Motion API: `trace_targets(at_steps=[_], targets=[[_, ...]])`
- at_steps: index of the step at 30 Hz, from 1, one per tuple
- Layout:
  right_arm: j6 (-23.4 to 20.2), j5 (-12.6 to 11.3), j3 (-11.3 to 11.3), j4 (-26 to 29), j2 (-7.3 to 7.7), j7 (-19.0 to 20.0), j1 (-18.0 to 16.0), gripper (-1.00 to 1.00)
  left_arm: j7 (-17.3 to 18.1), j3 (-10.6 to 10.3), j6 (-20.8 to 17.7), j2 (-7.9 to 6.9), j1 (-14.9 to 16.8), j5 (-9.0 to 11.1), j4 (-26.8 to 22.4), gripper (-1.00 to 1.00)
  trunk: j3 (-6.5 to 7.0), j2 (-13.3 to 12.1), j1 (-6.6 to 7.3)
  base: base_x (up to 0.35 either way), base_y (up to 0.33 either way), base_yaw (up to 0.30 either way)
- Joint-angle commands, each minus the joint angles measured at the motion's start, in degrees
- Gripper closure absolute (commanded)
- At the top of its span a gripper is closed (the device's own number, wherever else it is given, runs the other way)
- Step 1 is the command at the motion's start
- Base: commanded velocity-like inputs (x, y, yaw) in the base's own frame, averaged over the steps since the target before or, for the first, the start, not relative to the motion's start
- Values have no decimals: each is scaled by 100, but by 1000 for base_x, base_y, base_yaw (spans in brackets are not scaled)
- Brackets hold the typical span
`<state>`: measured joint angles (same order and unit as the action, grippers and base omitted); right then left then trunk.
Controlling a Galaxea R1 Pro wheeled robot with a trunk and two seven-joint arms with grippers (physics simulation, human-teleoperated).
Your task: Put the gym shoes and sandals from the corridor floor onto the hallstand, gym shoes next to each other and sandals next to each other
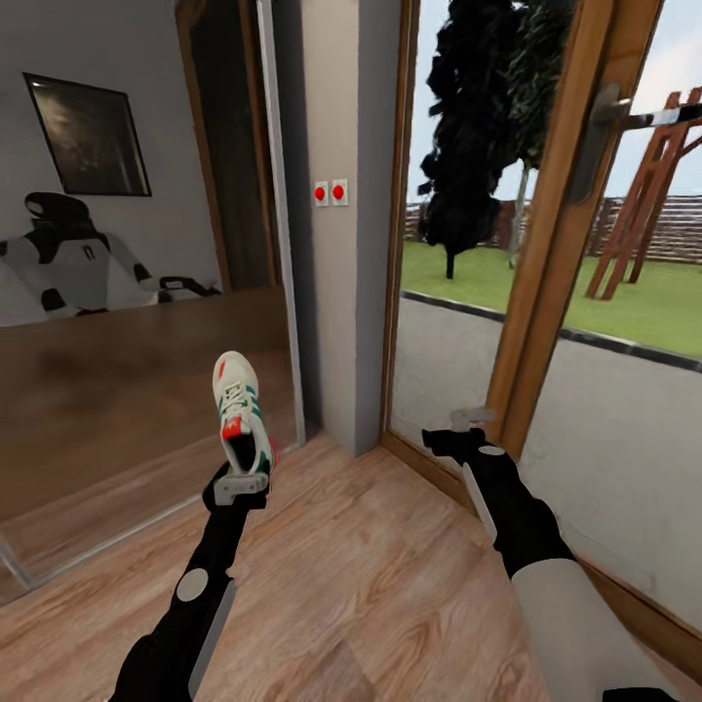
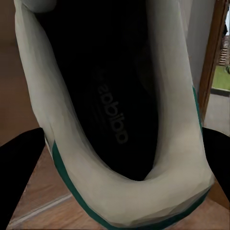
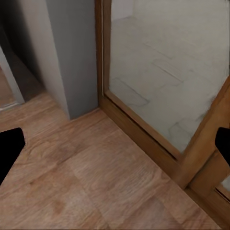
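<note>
One gym shoe, white with green stripes and red-orange accents, hangs in the air above the wood-plank corridor floor, held at its heel by my left gripper. In the left wrist view the gym shoe shows its dark inside and white rim between the black fingers. My right gripper hovers open and empty near the glass door frame; its fingertips stand wide apart over the corridor floor. The other shoe, the sandals and the hallstand are out of view.
A tall mirror panel on the left reflects the robot and floor. A grey wall pillar with two red switches stands ahead. A wood-framed glass door on the right looks out on a garden.
</note>
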<state>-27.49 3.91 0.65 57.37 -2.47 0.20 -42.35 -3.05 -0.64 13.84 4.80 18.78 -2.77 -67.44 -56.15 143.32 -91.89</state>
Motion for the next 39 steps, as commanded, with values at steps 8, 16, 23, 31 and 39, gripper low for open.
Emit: trace_targets(at_steps=[8, 16, 23, 31, 39], targets=[[-37, 40, 4, 11, 1, 3, -1, -100, -63, -6, 668, 0, -188, -22, 3, 100, -5, 2, 1, 0, 0, 297], [-36, 40, 4, 11, 1, 2, -1, -100, -72, -6, 697, 3, -199, -21, 3, 100, -5, 2, 1, 47, -11, 297], [-37, 40, 5, 11, 1, 3, -1, -100, -73, -5, 698, 3, -200, -21, 3, 100, -5, 2, 1, 246, -155, 291], [-37, 40, 5, 11, 1, 5, -1, -100, -73, -6, 699, 3, -200, -21, 3, 100, -5, 2, 1, 279, -202, 82], [-37, 40, 2, 11, 1, 5, -1, -100, -73, -5, 699, 3, -200, -29, 3, 100, -5, 2, 1, 205, -221, 36]])
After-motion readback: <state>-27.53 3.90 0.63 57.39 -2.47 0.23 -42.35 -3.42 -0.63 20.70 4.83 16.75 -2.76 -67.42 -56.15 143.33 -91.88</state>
